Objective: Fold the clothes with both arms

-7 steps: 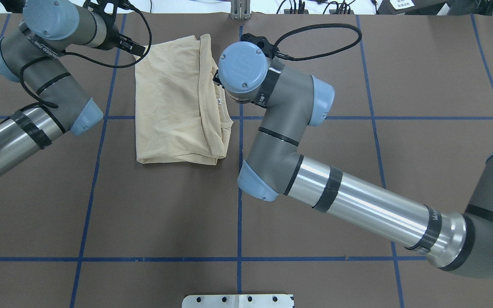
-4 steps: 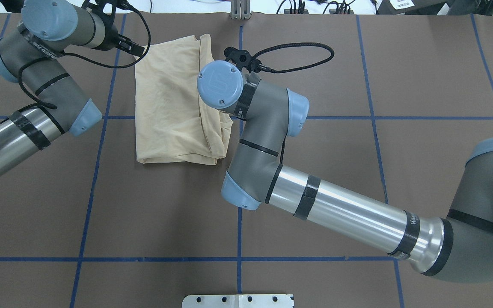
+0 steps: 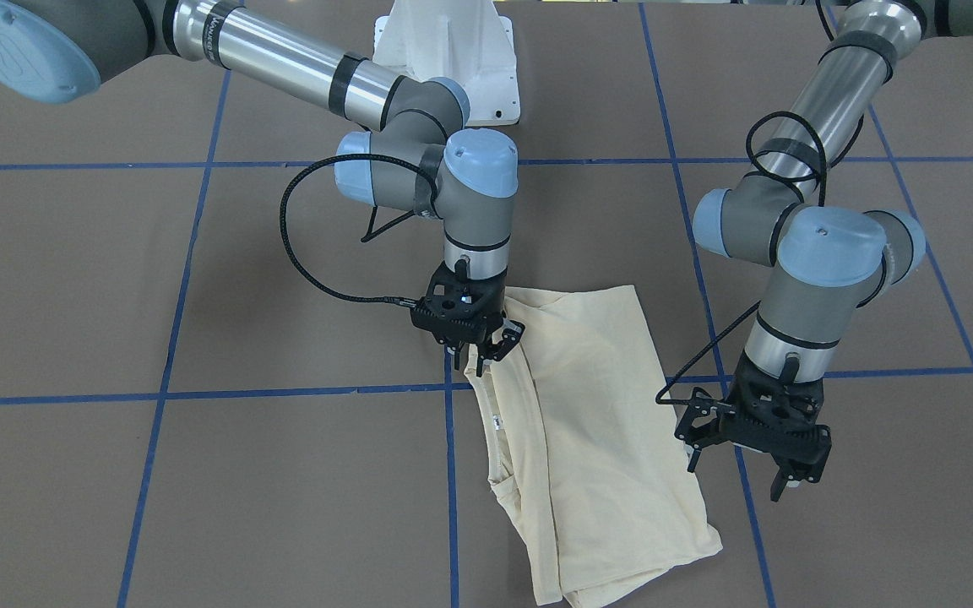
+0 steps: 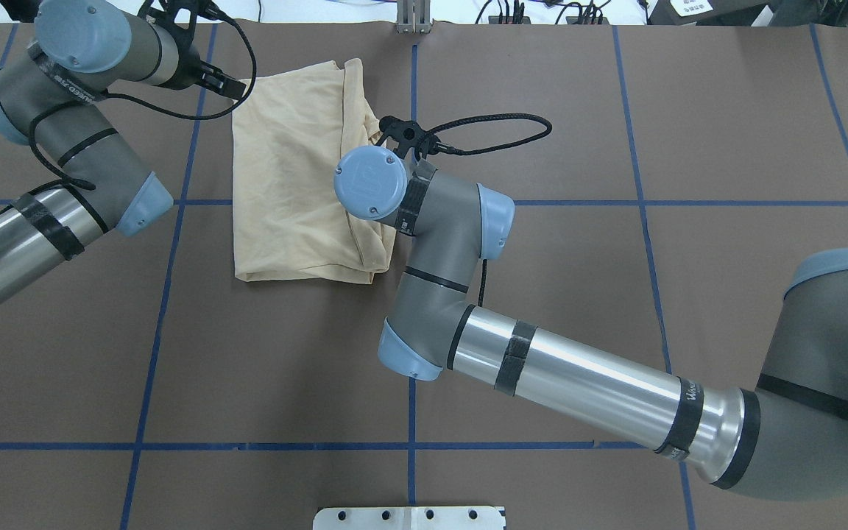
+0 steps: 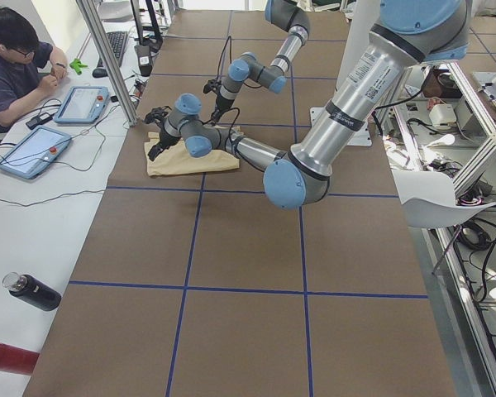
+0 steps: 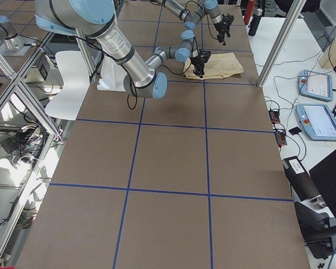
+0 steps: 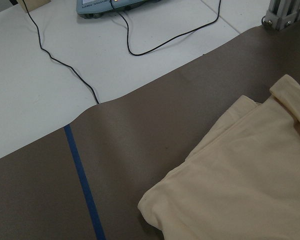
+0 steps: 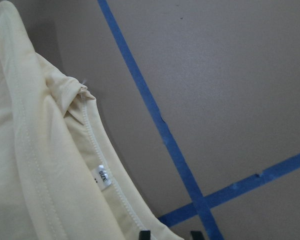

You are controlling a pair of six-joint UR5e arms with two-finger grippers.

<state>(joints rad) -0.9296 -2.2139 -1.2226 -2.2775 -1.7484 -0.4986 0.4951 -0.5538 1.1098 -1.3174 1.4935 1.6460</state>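
Observation:
The clothes are one pale cream shirt [image 4: 284, 184], folded into a rectangle on the brown table, also seen in the front view [image 3: 596, 422]. Its collar edge with a small white neck label [image 8: 104, 176] runs along the side nearest my right arm. My right gripper [image 3: 485, 348] points down at that collar edge, part open and closing, its fingertips [image 8: 145, 234] close to the fabric. The overhead view hides this gripper under its own wrist. My left gripper [image 3: 736, 477] hangs open just beside the shirt's far corner [image 7: 155, 200], holding nothing.
Blue tape lines [image 4: 413, 309] grid the brown table cover. The white pedestal base [image 3: 444, 51] stands at the robot's side. A person [image 5: 12, 66] sits at a side table with tablets and cables beyond the shirt. A metal post [image 4: 413, 18] stands at the far edge.
My right arm has swung toward the robot along the shirt's collar edge, and its wrist now covers the middle of that edge. The left arm has barely moved. The shirt lies as before.

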